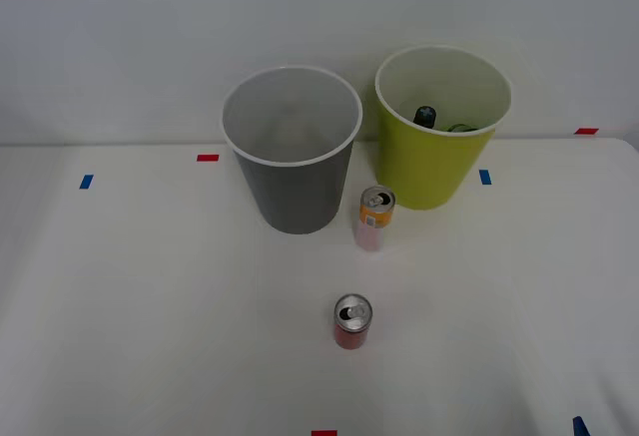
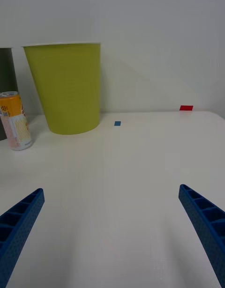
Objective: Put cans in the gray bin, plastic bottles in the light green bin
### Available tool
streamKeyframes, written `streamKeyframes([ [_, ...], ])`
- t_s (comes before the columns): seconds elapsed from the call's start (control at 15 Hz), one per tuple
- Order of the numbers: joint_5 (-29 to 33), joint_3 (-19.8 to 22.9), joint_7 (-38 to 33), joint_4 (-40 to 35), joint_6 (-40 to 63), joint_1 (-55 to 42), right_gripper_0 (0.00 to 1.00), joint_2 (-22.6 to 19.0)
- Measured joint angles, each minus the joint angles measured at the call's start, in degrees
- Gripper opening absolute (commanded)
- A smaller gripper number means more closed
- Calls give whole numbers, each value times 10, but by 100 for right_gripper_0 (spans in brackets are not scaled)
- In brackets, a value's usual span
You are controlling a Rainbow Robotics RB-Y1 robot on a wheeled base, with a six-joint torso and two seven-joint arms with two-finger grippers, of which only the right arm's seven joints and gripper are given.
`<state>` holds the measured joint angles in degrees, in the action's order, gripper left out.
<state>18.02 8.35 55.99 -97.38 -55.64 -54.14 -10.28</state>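
Note:
Two cans stand upright on the white table: a short red can [image 1: 351, 321] near the front middle, and a slimmer orange and pale pink can [image 1: 374, 218] [image 2: 15, 121] between the two bins. The gray bin [image 1: 292, 149] stands at the back centre, its edge [image 2: 4, 91] just showing in the right wrist view. The light green bin [image 1: 439, 127] [image 2: 65, 86] is to its right, with dark plastic bottles [image 1: 431, 117] inside, one with a black cap. My right gripper [image 2: 111, 208] is open, its blue fingers [image 2: 21, 217] wide apart and low over bare table, short of the green bin.
Small blue tape marks [image 1: 485, 177] [image 2: 117, 123] and red tape marks [image 1: 208, 158] [image 2: 186, 108] dot the table [image 1: 150, 306]. A pale wall rises right behind the bins. The table's right edge runs near the far red mark [image 1: 586, 131].

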Motion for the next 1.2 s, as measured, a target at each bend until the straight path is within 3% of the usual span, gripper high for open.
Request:
streamKeyframes([
  [1.2, 0, 0, 0, 0, 0, 0, 100, 0],
])
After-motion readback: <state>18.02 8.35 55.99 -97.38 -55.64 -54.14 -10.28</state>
